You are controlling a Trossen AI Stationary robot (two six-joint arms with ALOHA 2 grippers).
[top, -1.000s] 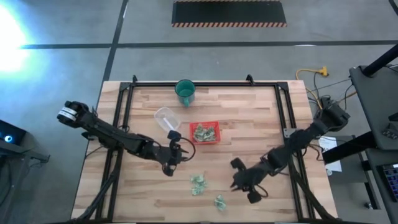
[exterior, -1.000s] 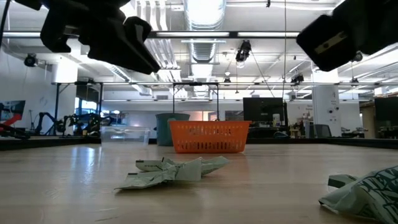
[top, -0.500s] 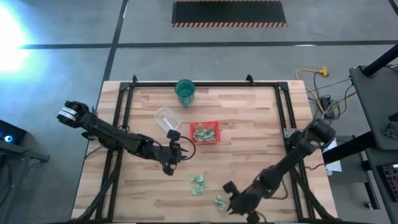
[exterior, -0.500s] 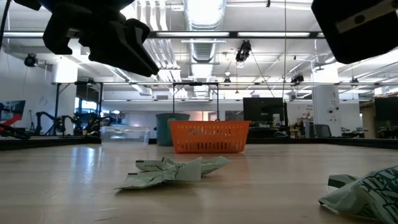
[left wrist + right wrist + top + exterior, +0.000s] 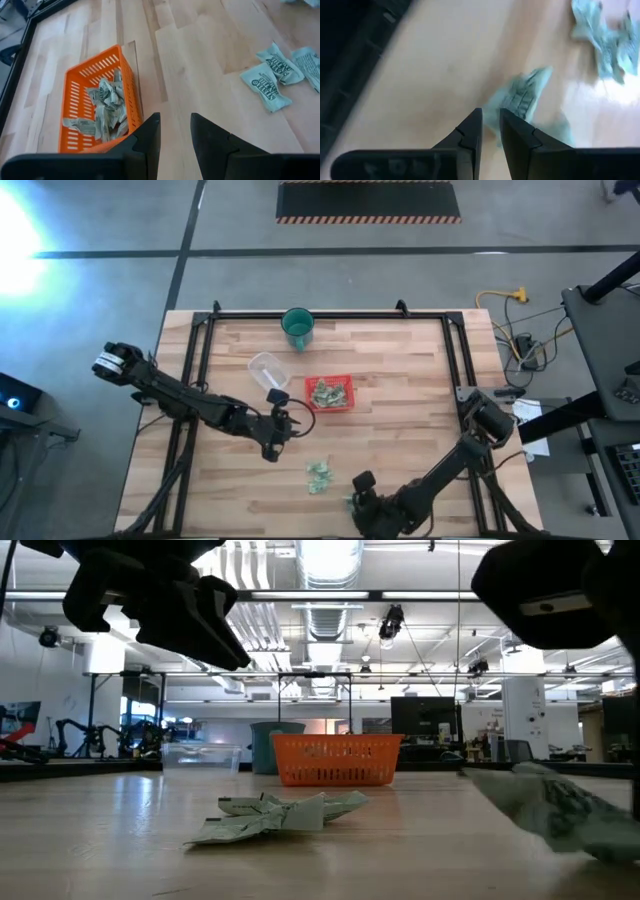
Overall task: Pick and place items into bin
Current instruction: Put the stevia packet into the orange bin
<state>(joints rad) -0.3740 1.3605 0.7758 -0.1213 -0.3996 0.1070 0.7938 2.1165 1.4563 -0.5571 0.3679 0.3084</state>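
The red tray (image 5: 329,378) sits mid-table and holds several pale-green pieces (image 5: 107,107). My left gripper (image 5: 278,430) hovers to the tray's left with only a narrow gap between its fingers, holding nothing. Three loose pieces (image 5: 320,473) lie flat on the wood nearer the table's near edge. My right gripper (image 5: 362,502) is low by the near edge, at one more piece (image 5: 520,97). That piece shows blurred and raised in the low view (image 5: 555,810). My right gripper has its fingers (image 5: 472,125) nearly together at the near edge of the pale-green piece (image 5: 507,107), coming at it slanting down from the table's right. The picture is blurred, so how much lies between them cannot be told. In the low view the piece stands tilted.
A green cup (image 5: 297,327) stands near the far edge and a clear rectangular container (image 5: 266,370) lies left of the tray. Dark frame rails (image 5: 196,360) run along the table's sides. Bare wood lies between the tray and the loose pieces.
My right arm has swung from the table's right side toward the near edge and leftward, coming down to the piece there. That piece, flat on the table before, has shifted left in the low view and now stands tilted.
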